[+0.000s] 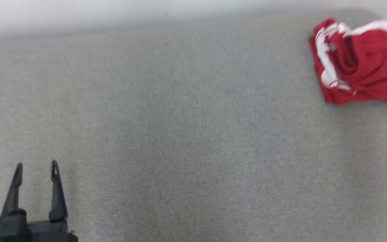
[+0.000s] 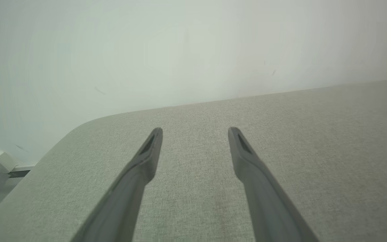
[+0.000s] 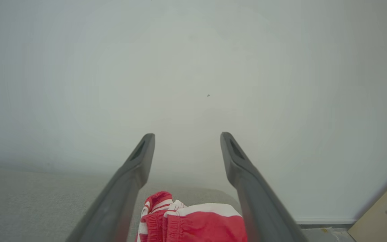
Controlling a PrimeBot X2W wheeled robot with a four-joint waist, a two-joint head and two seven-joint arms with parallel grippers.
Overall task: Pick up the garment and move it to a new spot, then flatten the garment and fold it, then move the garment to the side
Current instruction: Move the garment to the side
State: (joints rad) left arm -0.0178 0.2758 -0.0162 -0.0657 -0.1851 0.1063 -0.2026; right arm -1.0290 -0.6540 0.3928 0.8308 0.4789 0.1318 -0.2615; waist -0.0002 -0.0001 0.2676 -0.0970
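You find the bunched red garment with white trim [image 1: 364, 67] at the upper right of the head view, on the grey fabric surface [image 1: 193, 134]. The right hand [image 3: 187, 135], fingers apart and empty, stands over it. The left hand [image 1: 36, 163], likewise apart, sits well away at the lower left.

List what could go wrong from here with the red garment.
1. The garment lies bunched near the far right corner of the grey surface; a nudge could push it over the edge.
2. The open right gripper hangs well above the cloth, and one finger crosses it in the head view; moving in low might snag a fold.
3. The folds look loose and uneven, so they may spring open.
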